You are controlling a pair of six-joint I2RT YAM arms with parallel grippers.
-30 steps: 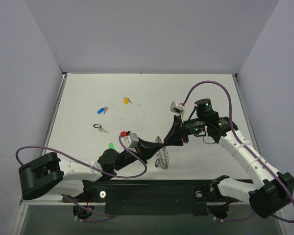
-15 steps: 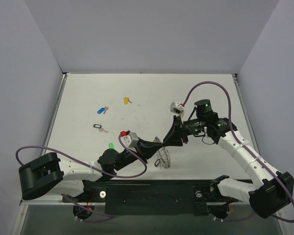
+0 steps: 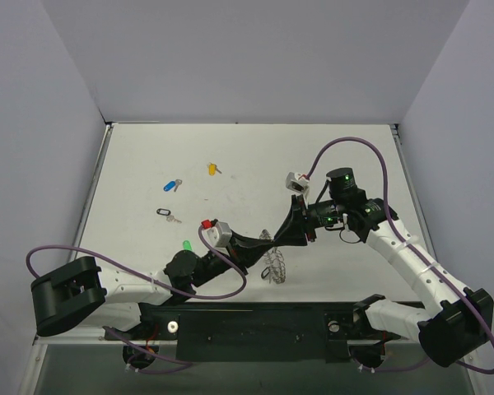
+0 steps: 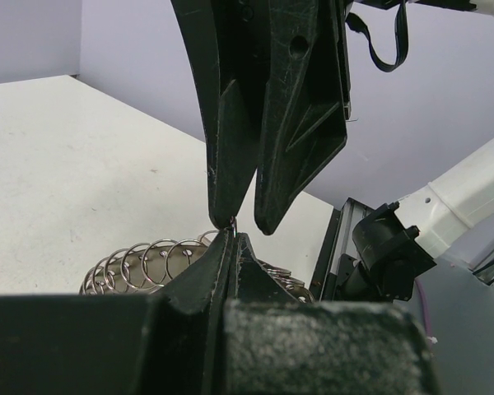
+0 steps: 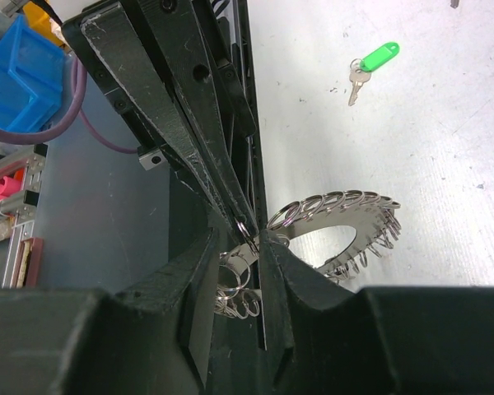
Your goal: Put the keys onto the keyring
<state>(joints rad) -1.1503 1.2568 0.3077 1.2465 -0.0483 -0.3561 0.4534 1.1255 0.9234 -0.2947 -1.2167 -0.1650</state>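
Observation:
The keyring (image 5: 346,220) is a flat silvery ring with small wire loops all round its rim, and it hangs tilted over the table (image 3: 273,265). My left gripper (image 4: 233,234) is shut on one small loop at its edge. My right gripper (image 5: 240,240) is partly open, its jaws on either side of that pinched loop and the left fingertips (image 5: 245,219). One right fingertip (image 4: 229,216) touches the loop. On the table lie loose keys: green (image 3: 186,245) (image 5: 372,61), black (image 3: 165,213), blue (image 3: 173,184) and yellow (image 3: 213,169).
The two grippers meet tip to tip near the table's middle (image 3: 276,239). A black rail (image 3: 255,317) runs along the near edge between the arm bases. Purple cables (image 3: 222,284) loop beside both arms. Walls close the table on three sides.

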